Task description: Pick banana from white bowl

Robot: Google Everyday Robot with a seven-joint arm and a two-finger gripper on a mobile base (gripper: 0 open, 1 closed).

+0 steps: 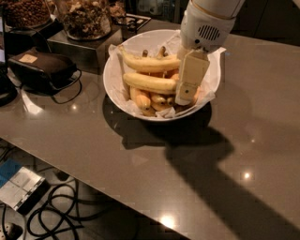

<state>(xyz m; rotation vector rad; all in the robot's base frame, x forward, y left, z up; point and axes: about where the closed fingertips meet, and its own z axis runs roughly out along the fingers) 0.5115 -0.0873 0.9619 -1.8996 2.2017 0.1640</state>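
Observation:
The white bowl point(117, 70), lined with white paper, stands on the grey table at the back centre. In it lie two long bananas over several short plump orange-yellow ones point(140, 99). The banana point(147, 83) is the lower, nearly straight pale-yellow one. A more curved long banana point(150, 63) lies behind it. My gripper point(183, 97) hangs from a white wrist point(206, 26) and reaches down into the right side of the bowl, at the right ends of both long bananas. It hides those ends.
Two glass jars of dark snacks point(86, 18) point(26, 11) stand at the back left, one on a metal box point(77, 47). A dark case with a cable point(42, 66) lies left of the bowl. The table's front edge point(93, 176) runs diagonally, with cables point(61, 211) on the floor below.

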